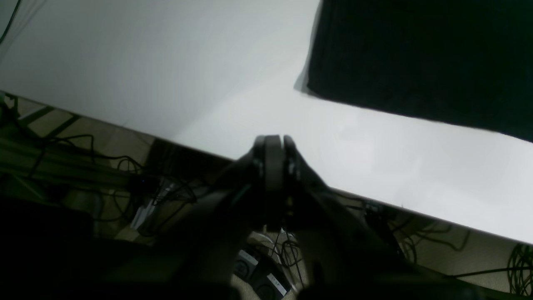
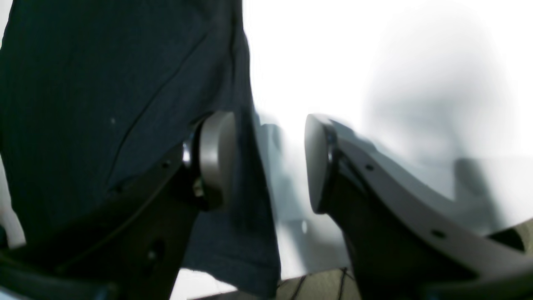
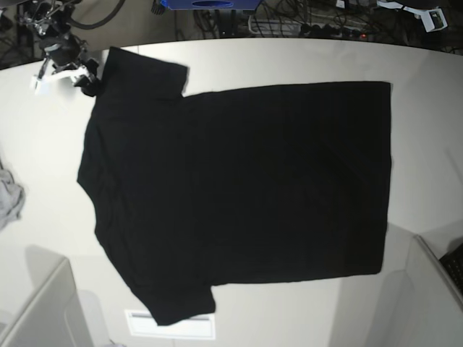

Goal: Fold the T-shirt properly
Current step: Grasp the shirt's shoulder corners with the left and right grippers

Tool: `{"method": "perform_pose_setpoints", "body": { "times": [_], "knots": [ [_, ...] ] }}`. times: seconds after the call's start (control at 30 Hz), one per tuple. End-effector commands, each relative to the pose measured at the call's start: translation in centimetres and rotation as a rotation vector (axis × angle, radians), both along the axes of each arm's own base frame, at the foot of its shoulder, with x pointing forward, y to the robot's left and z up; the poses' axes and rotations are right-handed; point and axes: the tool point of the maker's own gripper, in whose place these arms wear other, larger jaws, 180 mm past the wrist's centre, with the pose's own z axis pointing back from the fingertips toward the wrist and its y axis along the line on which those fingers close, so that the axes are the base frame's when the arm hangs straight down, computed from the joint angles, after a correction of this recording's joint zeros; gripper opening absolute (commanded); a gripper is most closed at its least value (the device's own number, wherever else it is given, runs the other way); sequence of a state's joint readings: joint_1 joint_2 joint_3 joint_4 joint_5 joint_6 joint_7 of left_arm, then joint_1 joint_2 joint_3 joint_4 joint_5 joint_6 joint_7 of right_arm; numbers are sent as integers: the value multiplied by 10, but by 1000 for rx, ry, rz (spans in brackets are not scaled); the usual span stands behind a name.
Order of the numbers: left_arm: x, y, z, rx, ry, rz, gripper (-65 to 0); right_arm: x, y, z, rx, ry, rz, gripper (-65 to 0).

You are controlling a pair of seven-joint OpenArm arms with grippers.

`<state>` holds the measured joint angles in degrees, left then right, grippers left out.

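I see the white table (image 3: 289, 61) carrying the black T-shirt (image 3: 239, 188) spread flat mid-table, a light-grey cloth (image 3: 9, 199) at its left edge.

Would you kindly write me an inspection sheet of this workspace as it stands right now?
Surface: white table, bare around the shirt.
Job's things: black T-shirt spread flat, plain side up, sleeves toward the base view's left.
Clutter: small grey cloth at the left edge.
Grippers: left gripper shut, empty, over the table edge; right gripper open, one finger over the shirt's edge.
Cables: tangled wires on the floor below the table.
Surroundings: power strips beyond the far edge.
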<state>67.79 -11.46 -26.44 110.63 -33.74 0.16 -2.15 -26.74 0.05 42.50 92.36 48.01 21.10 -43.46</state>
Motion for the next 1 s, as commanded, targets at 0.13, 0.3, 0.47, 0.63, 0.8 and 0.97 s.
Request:
{"method": "perform_pose_setpoints", "body": {
  "times": [0.13, 0.3, 0.47, 0.63, 0.8, 0.97],
  "knots": [
    [1, 0, 5, 5, -18, -2, -308, -4, 4, 1, -3, 7, 61, -398],
    [8, -1, -4, -28, 0, 13, -227, -11, 13, -16, 42, 49, 70, -398],
    [22, -13, -24, -276, 13, 45, -234, -17, 27, -31, 70, 99, 142, -399],
    [34, -7, -29, -353, 14, 21, -244, -22, 26, -31, 68, 106, 142, -399],
    [31, 22, -29, -336, 30, 110, -255, -29, 28, -31, 64, 119, 155, -401],
    [45, 18, -29, -359, 17, 65, -253, -32, 30, -33, 70, 127, 154, -402]
  ]
}}
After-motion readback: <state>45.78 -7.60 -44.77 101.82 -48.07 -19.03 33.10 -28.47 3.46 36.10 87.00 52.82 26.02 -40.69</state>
